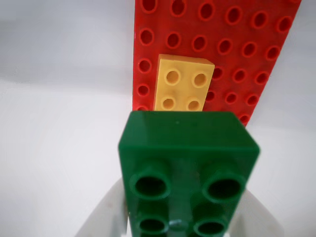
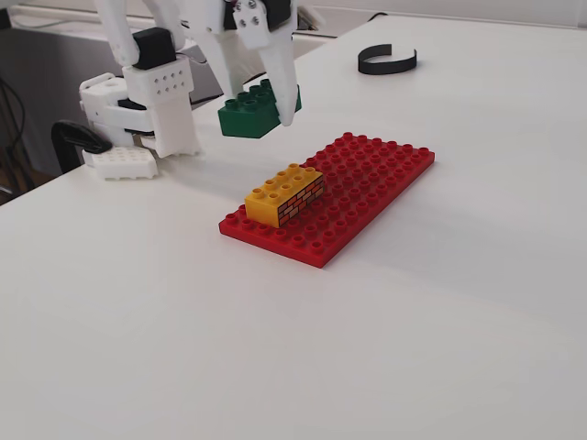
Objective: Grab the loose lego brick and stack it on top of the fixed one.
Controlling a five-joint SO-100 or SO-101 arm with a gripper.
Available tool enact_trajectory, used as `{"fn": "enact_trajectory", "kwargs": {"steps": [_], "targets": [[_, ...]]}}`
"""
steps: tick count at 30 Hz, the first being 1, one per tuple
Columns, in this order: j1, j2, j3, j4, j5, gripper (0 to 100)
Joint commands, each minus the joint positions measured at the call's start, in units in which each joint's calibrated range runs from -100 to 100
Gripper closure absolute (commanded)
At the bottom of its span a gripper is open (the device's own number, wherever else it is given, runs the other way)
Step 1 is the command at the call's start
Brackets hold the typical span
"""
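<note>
Up close, the wrist view filled its lower centre with the loose lego brick (image 1: 188, 163), dark green, studs toward the lens, held between the white fingers (image 1: 101, 217) of the gripper (image 1: 185, 224), which entered from the bottom edge and pressed on the brick's two long sides. Above it, in the upper middle of the frame, sat the fixed one (image 1: 181, 83), yellow, on the red baseplate (image 1: 237, 44), its near end hidden behind the green brick. In the fixed view the gripper (image 2: 275, 101) stood at upper left centre, jaws narrowed onto the green brick (image 2: 249, 112), which hung clear of the white table (image 2: 413, 330). The yellow brick (image 2: 285, 194), with its brick-wall side pattern, sat at frame centre on the near-left corner of the baseplate (image 2: 367, 174), down and to the right of the carried brick, apart from it. Judgement: the green brick looked light, rigid and smooth-walled, so a side pinch across the flat faces suits it, though glossy plastic could slip or twist under the push needed to seat studs.
</note>
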Motion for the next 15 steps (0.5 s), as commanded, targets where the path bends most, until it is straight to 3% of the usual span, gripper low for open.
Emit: {"fn": "enact_trajectory", "kwargs": {"steps": [1,15], "targets": [[-0.7,-1.6,1.8,-4.3,-1.5,90],[-0.7,11.1,4.4,-12.1,-2.5,90]]}}
